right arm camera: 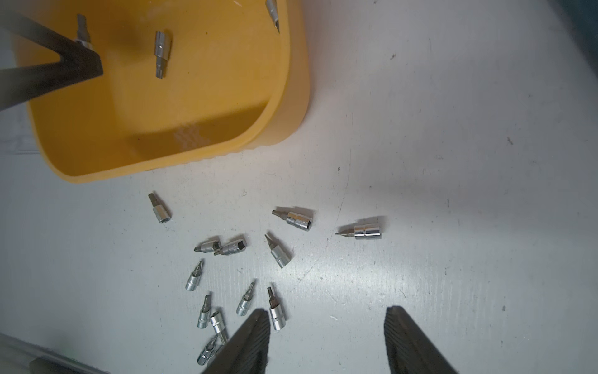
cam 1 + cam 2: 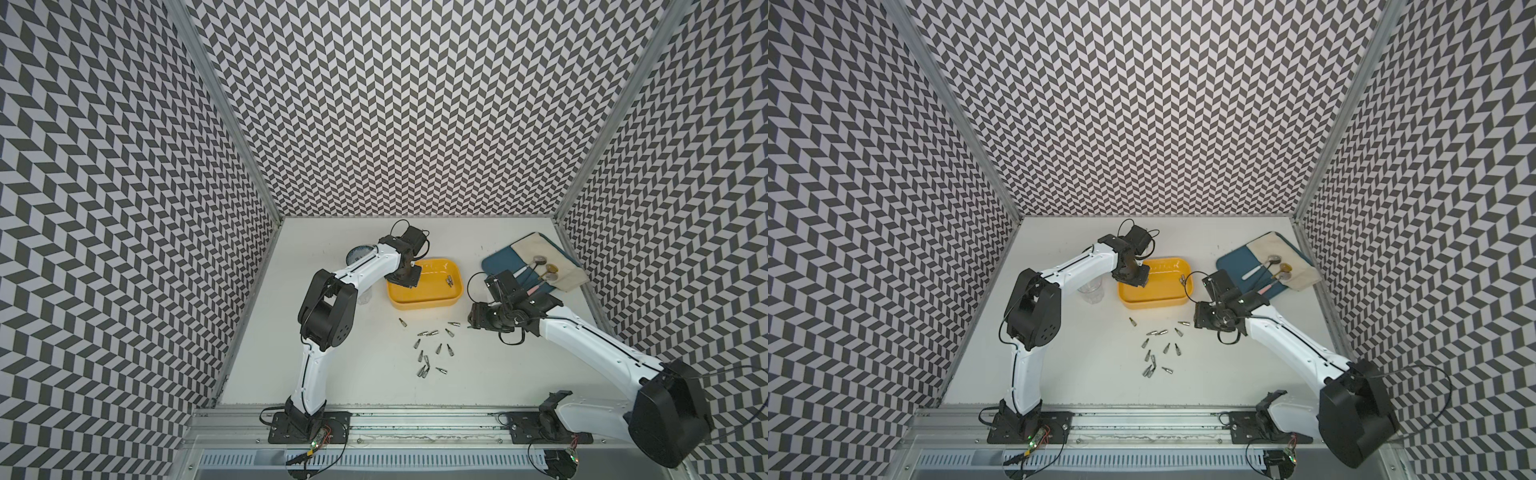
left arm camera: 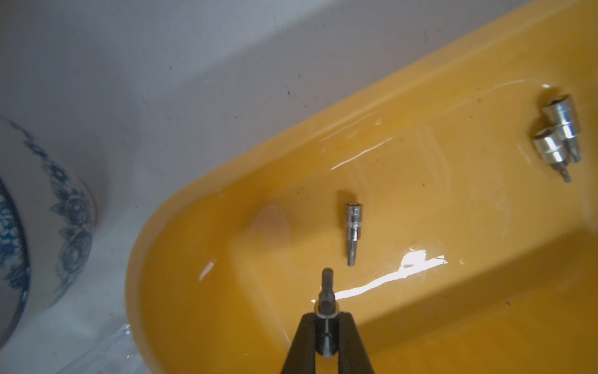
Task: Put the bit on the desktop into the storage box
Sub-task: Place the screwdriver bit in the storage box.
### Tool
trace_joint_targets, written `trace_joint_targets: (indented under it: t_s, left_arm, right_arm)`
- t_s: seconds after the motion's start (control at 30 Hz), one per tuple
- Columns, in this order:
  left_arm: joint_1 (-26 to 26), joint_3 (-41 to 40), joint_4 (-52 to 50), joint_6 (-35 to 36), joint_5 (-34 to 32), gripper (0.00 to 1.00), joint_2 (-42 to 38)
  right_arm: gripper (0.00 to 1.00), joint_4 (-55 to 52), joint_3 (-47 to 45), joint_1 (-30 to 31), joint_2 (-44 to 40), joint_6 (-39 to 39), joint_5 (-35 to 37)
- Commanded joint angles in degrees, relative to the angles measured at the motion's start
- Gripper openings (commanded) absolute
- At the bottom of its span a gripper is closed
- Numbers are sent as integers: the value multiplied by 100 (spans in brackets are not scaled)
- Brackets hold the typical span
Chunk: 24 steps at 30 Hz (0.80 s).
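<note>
Left end effector (image 3: 327, 319): closed on bit (image 3: 327, 291), pinched at socket end, long axis in line with fingers, tip pointing ahead.
Beyond tip: floor of storage box (image 3: 323, 142); held clear of it, inside rim.
Stored bits (image 3: 352, 230): three, lying flat in box.
Next, probably: release; drop should land inside.
Right end effector (image 1: 326, 314): partly open, empty, above surface (image 1: 453, 162).
Loose bits (image 1: 280, 254): scattered ahead, nearer this arm; closest just beside one finger, on its inner side.
</note>
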Motion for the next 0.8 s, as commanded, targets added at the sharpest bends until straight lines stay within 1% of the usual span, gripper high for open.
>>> trace_joint_targets:
  t_s: [0.0,0.2,0.43,0.77]
  left_arm:
    - [47,212,87,150,-46,0,191]
    - [82,200,151,207,-45,0,353]
    - [109,-4,341,181,16,0,334]
    - [109,-110,439,181,26,0,386]
  right_arm:
    - [61,321,-135,-1,119,27,-188]
    - [61,431,-267,-1,301,-9,-253]
    - [61,487,-344,-19,404,10,-168]
    - [61,851,-551,-54,707,-17,-129]
